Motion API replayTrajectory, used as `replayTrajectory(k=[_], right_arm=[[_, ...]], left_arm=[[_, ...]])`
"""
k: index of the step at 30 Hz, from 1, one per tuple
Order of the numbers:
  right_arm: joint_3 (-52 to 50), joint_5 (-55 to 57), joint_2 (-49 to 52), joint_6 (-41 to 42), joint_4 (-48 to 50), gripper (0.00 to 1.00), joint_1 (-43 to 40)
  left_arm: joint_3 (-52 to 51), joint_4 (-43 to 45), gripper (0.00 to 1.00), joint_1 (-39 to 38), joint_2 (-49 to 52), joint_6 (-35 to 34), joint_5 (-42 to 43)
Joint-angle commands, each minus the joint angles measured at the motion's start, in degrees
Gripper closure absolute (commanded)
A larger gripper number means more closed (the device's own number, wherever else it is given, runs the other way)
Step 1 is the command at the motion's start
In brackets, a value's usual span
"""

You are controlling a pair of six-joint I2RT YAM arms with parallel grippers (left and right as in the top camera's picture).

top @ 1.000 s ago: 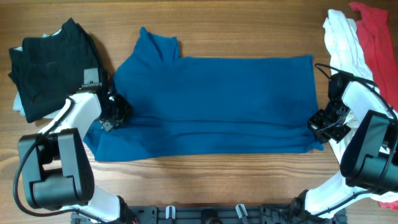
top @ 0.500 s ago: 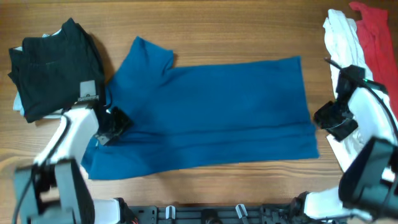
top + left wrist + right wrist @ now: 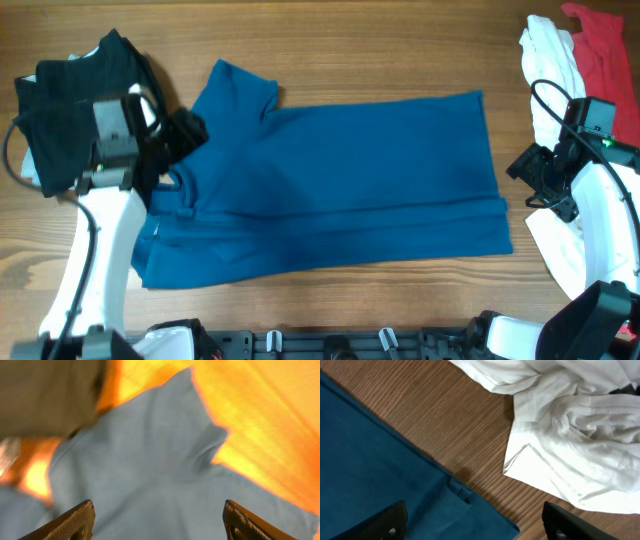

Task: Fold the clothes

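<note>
Blue shirt (image 3: pixel 340 190) is flat on the tabletop (image 3: pixel 400 50), long axis running left to right between my arms. Left fingers (image 3: pixel 75 520) hang wide open over its sleeve end. Right fingers (image 3: pixel 390 520), also wide and empty, sit just off the hem, next to the white clothes (image 3: pixel 570 425).

blue shirt (image 3: pixel 340 190) spread flat, centre | black garment (image 3: pixel 70 105) folded left | white (image 3: pixel 550 60), red (image 3: pixel 605 50) bunched right
</note>
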Motion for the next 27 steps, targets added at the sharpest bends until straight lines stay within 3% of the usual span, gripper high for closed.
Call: replayTrajectory(k=[1,11,15,27], right_arm=[[0.28,-2.49,-0.90,-1.99,0.17,0.14,-0.07],[0.28,-2.62,-0.87,-2.73,0.17,0.14,-0.09],[0.26,-2.62,-0.87,-3.34,0.22,0.14,-0.09],[0.26,-2.62,-0.87,-3.39,-0.17,0.15,-0.07]], left_arm=[[9.35,-0.83,0.16,-1.95,9.01,4.85,3.04],[31.23,-8.83,0.17,-2.84,35.56,9.49,0.59],[32.02,-8.13,0.17,-2.14,39.74,10.40,-4.37],[32.00,-2.45,0.17,0.20,45.00,12.68,-4.39]])
